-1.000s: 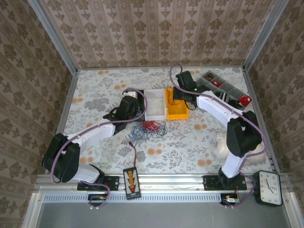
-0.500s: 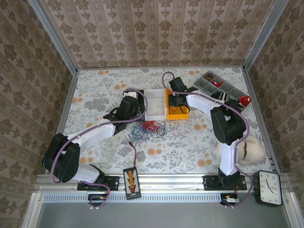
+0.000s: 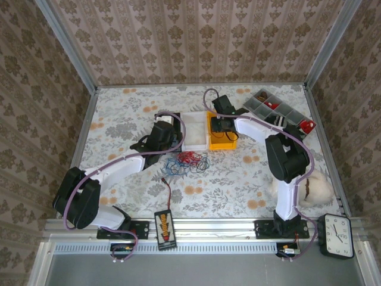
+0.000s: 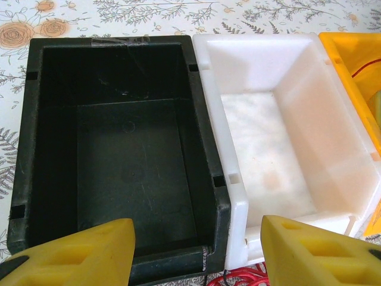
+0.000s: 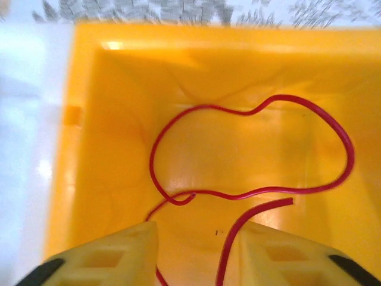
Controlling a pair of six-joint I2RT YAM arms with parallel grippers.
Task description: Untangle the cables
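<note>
The cables (image 3: 187, 161) lie as a small tangle of red, blue and black wires on the table in front of the bins. Their red loops (image 4: 247, 279) peek in at the bottom edge of the left wrist view. My left gripper (image 3: 168, 140) (image 4: 199, 256) hovers open over the near edges of the black bin (image 4: 119, 149) and white bin (image 4: 280, 131), holding nothing. My right gripper (image 3: 219, 126) (image 5: 196, 256) is open above the yellow bin (image 3: 221, 142) (image 5: 107, 119). One red cable (image 5: 250, 110) lies looped inside that bin, one end running down between the fingers.
A grey compartment tray (image 3: 277, 107) and a red item (image 3: 306, 126) sit at the back right. A beige fuzzy object (image 3: 315, 187) lies by the right arm. A clock (image 3: 337, 235) and the black-and-orange connector box (image 3: 164, 225) rest at the near edge.
The right arm lowered and opened its gripper over the yellow bin, uncovering more of the beige object. The left arm has stayed put.
</note>
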